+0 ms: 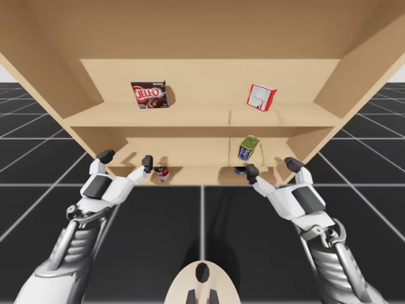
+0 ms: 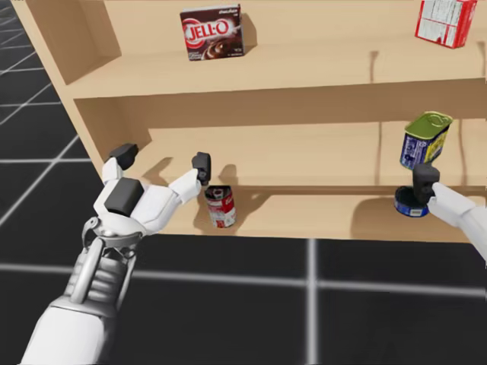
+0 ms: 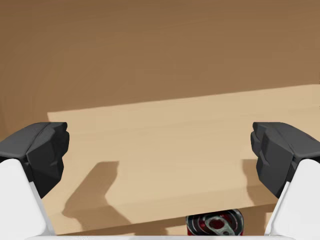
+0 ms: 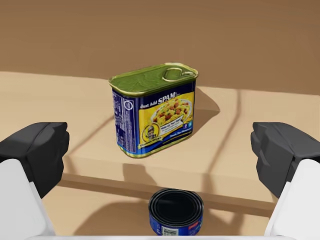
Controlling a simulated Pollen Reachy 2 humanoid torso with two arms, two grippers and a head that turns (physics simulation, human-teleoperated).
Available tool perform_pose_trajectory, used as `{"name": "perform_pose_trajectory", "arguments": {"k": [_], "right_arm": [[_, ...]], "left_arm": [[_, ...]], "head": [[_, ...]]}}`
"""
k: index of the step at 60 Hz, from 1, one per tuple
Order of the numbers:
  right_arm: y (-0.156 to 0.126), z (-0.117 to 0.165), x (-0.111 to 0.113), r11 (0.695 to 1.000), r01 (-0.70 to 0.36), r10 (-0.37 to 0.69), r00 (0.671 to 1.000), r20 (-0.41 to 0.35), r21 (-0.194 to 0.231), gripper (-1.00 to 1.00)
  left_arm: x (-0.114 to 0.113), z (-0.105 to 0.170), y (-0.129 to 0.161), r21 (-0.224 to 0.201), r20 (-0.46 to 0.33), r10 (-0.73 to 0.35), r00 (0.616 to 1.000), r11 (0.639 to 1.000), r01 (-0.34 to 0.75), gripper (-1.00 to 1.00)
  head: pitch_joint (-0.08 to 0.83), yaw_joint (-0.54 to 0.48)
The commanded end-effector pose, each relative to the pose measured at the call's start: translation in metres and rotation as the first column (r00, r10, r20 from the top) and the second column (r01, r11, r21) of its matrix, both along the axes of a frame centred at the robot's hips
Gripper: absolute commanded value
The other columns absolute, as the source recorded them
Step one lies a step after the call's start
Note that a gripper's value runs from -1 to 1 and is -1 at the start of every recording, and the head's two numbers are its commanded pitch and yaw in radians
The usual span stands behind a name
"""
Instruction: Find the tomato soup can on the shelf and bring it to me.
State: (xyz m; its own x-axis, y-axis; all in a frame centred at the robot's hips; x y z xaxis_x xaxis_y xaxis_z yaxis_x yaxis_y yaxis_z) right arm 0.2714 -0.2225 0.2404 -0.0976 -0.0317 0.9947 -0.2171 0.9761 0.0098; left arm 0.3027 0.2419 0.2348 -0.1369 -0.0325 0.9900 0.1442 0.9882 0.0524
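Red round can (image 2: 221, 207) stands on the lowest board of the shelf (image 2: 319, 217), at the front edge. Left claw (image 2: 163, 160): fingers wide apart, empty, just above and left of the can. Right claw (image 1: 272, 167): fingers apart, empty, well right of the can, above a short blue can (image 4: 176, 210).

Print on five items; wording left out.
- Dark brown box (image 2: 212, 32): big white lettering on a red panel.
- Red-and-white box (image 1: 261, 97): white panel of fine print, too small to read.
- Blue-and-yellow rectangular can (image 4: 152, 111): white lettering above a food picture, with a small round emblem lower on the same face.
- Red-and-white round can (image 2: 221, 206) and low blue round can (image 4: 176, 212): label marks illegible.
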Motion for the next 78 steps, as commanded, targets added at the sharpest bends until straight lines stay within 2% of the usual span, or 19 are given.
{"name": "perform_pose_trajectory", "arguments": {"k": [1, 11, 16, 18, 20, 22, 29, 30, 34, 38, 43, 45, 47, 48, 57, 66, 70, 78], "right_arm": [[0.002, -0.002, 0.001, 1.000, -0.005, 0.005, 1.000, -0.014, -0.006, -1.00], [0.003, -0.004, 0.001, 1.000, -0.006, 0.005, 1.000, -0.019, -0.016, -1.00], [0.003, -0.005, 0.001, 1.000, -0.005, 0.005, 1.000, -0.018, -0.016, -1.00], [0.003, -0.005, 0.002, 1.000, -0.004, 0.004, 1.000, -0.019, -0.016, -1.00], [0.003, -0.005, 0.001, 1.000, -0.002, 0.002, 1.000, -0.018, -0.015, -1.00], [0.003, -0.004, 0.001, 1.000, 0.000, 0.000, 1.000, -0.018, -0.015, -1.00], [0.002, -0.005, 0.002, 1.000, 0.006, -0.006, 1.000, -0.019, -0.012, -1.00], [0.001, -0.006, 0.003, 1.000, 0.006, -0.006, 1.000, -0.022, -0.011, -1.00], [0.001, -0.006, 0.003, 1.000, 0.010, -0.010, 1.000, -0.024, -0.010, -1.00], [0.001, -0.007, 0.003, 1.000, 0.013, -0.013, 1.000, -0.025, -0.011, -1.00], [0.000, -0.007, 0.004, 1.000, 0.016, -0.016, 1.000, -0.024, -0.009, -1.00], [0.000, -0.007, 0.004, 1.000, 0.017, -0.017, 1.000, -0.024, -0.009, -1.00], [-0.001, -0.007, 0.005, 1.000, 0.019, -0.019, 1.000, -0.024, -0.008, -1.00], [-0.001, -0.007, 0.005, 1.000, 0.020, -0.020, 1.000, -0.024, -0.007, -1.00], [-0.002, -0.007, 0.006, 1.000, 0.024, -0.024, 1.000, -0.017, -0.007, -1.00], [-0.003, -0.006, 0.006, 0.999, 0.030, -0.030, 1.000, -0.009, -0.012, -1.00], [-0.003, -0.006, 0.006, 0.999, 0.031, -0.031, 0.999, -0.007, -0.013, -1.00], [-0.004, -0.006, 0.006, 0.999, 0.034, -0.034, 0.999, -0.005, -0.014, -1.00]], "left_arm": [[-0.001, 0.001, -0.001, -0.005, 0.003, -0.009, 1.000, 1.000, 0.009, -1.00], [-0.009, 0.005, -0.008, -0.023, 0.009, -0.034, 0.999, 0.999, 0.034, -1.00], [-0.017, 0.008, -0.012, -0.053, -0.018, -0.061, 0.998, 0.997, 0.060, -1.00], [-0.021, 0.010, -0.014, -0.049, -0.038, -0.043, 0.998, 0.998, 0.041, -1.00], [-0.026, 0.014, -0.016, -0.081, -0.048, -0.086, 0.995, 0.993, 0.082, -1.00], [-0.030, 0.017, -0.016, -0.076, -0.050, -0.082, 0.995, 0.994, 0.079, -1.00], [-0.050, 0.028, -0.020, -0.125, -0.043, -0.110, 0.993, 0.987, 0.104, -1.00], [-0.055, 0.029, -0.022, -0.142, -0.046, -0.105, 0.993, 0.985, 0.098, -1.00], [-0.064, 0.026, -0.024, -0.149, -0.043, -0.078, 0.996, 0.986, 0.071, -1.00], [-0.071, 0.020, -0.026, -0.170, -0.066, -0.095, 0.993, 0.982, 0.083, -1.00], [-0.076, 0.012, -0.028, -0.168, -0.076, -0.082, 0.994, 0.983, 0.068, -1.00], [-0.079, 0.003, -0.030, -0.197, -0.088, -0.073, 0.993, 0.979, 0.055, -1.00], [-0.079, -0.003, -0.031, -0.191, -0.105, -0.078, 0.991, 0.980, 0.057, -1.00], [-0.080, -0.008, -0.032, -0.179, -0.109, -0.076, 0.991, 0.982, 0.056, -1.00], [-0.073, -0.041, -0.038, -0.161, -0.161, -0.079, 0.984, 0.986, 0.053, -1.00], [-0.054, -0.067, -0.044, -0.169, -0.192, -0.093, 0.977, 0.984, 0.061, -1.00], [-0.045, -0.075, -0.048, -0.152, -0.203, -0.083, 0.976, 0.987, 0.053, -1.00], [-0.028, -0.082, -0.053, -0.150, -0.224, -0.064, 0.973, 0.988, 0.031, -1.00]], "head": [[0.576, 0.24], [0.589, 0.26], [0.588, 0.26], [0.586, 0.26], [0.585, 0.26], [0.584, 0.26], [0.577, 0.26], [0.577, 0.26], [0.579, 0.26], [0.580, 0.26], [0.578, 0.26], [0.577, 0.26], [0.576, 0.27], [0.576, 0.27], [0.574, 0.27], [0.572, 0.27], [0.572, 0.27], [0.573, 0.27]]}}
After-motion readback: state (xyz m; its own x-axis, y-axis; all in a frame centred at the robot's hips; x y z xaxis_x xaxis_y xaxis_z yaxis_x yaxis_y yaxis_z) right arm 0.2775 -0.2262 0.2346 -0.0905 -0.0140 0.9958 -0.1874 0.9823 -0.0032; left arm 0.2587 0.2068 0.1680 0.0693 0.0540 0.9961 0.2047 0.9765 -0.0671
